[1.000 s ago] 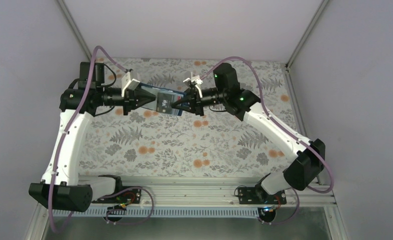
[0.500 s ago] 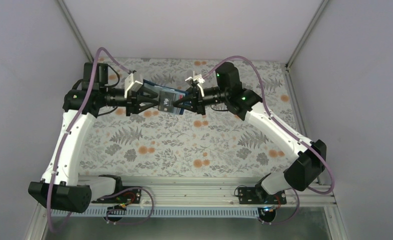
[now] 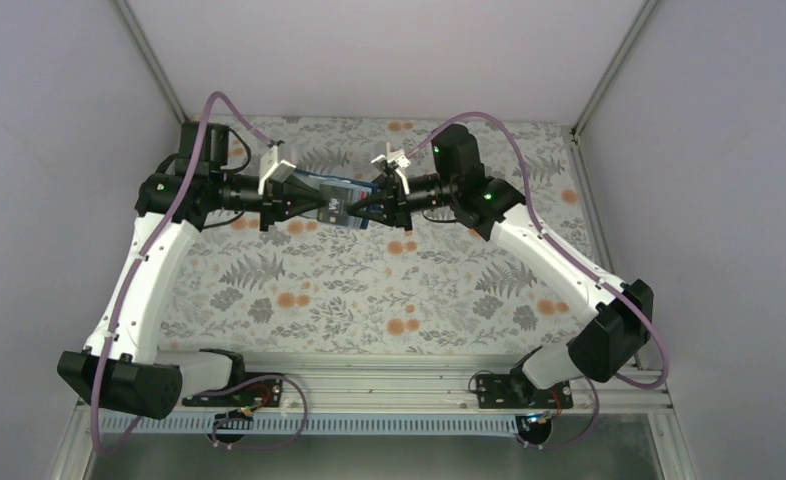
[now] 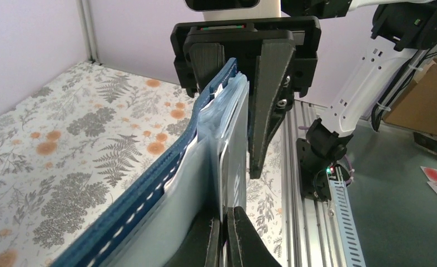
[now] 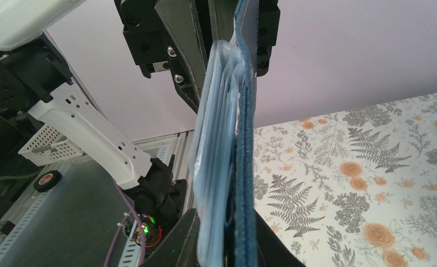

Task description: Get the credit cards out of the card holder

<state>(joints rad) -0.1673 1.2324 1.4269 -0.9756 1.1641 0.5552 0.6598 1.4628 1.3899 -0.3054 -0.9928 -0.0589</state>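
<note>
The navy card holder (image 3: 341, 190) hangs open in the air between both grippers, above the far part of the table. My right gripper (image 3: 366, 205) is shut on its right end; in the right wrist view the navy cover and pale blue pockets (image 5: 230, 167) stand edge-on between its fingers (image 5: 189, 239). My left gripper (image 3: 314, 202) is shut on the thin edge of a credit card (image 4: 222, 167) that sticks out of a pale pocket (image 4: 236, 144). The black card face with pale marks (image 3: 330, 207) shows from above. The other cards are mostly hidden.
The floral tablecloth (image 3: 369, 290) lies below the holder. An aluminium rail (image 3: 389, 375) with both arm bases runs along the near edge. Grey walls stand close on the left, right and back.
My left arm has pushed to the right and a little farther back, its gripper sliding farther over the black card. The right gripper and holder have barely shifted.
</note>
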